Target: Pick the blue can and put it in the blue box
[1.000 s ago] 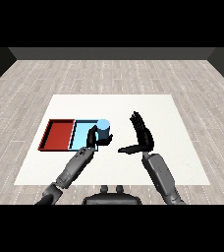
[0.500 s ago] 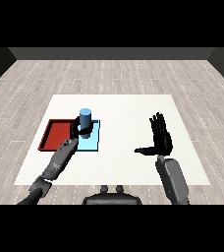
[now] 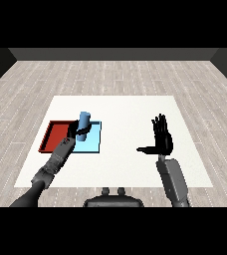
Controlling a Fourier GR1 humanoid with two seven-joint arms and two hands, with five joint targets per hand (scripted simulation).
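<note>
Since half a second earlier, kept the left hand [image 3: 75, 133] curled about the lower half of the blue can [image 3: 83, 126]; back then, lay already wrapped round the can. Stood upright, the blue can, in nearly the same place as before, over the light blue tray [image 3: 95, 144] by its left side, next to the border with the red tray [image 3: 56, 135]; whether resting on the tray floor or lifted just off it, impossible to tell. Wrapped round the can from the left, fingers and thumb closed on it, forearm stretching back toward the lower left corner. Hardly moved, the right hand [image 3: 162, 139]: held up well to the right of both trays, fingers straight and spread, pointing upward, thumb stuck out to the left, nothing in it. Lay side by side on the white table [image 3: 130, 109], the two trays, unchanged in position.
</note>
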